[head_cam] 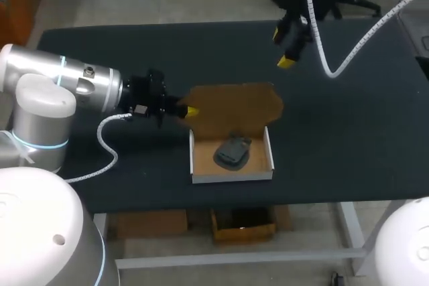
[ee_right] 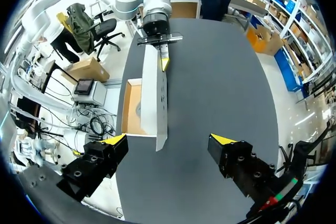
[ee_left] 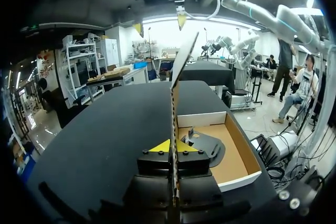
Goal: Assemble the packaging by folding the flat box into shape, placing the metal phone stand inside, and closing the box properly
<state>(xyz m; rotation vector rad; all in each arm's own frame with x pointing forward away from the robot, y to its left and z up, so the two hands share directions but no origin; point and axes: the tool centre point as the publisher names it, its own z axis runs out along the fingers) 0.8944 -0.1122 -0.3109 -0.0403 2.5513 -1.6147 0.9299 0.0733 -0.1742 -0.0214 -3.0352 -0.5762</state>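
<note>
A shallow cardboard box (head_cam: 199, 168), white outside and brown inside, sits near the table's front edge. The dark grey metal phone stand (head_cam: 232, 152) lies inside it. The brown lid flap (head_cam: 234, 106) stands up from the box's far side. My left gripper (head_cam: 188, 110) is shut on the lid's left edge. In the left wrist view the lid (ee_left: 175, 87) runs edge-on between the yellow tips (ee_left: 171, 147), with the stand (ee_left: 205, 149) in the tray beside them. My right gripper (head_cam: 286, 46) hangs open above the table behind the box, apart from the lid (ee_right: 152, 93) below it.
The black table (head_cam: 355, 118) has bare surface to the right of the box and along the back. The box stands close to the front edge. A white cable (head_cam: 102, 144) loops off my left arm onto the table.
</note>
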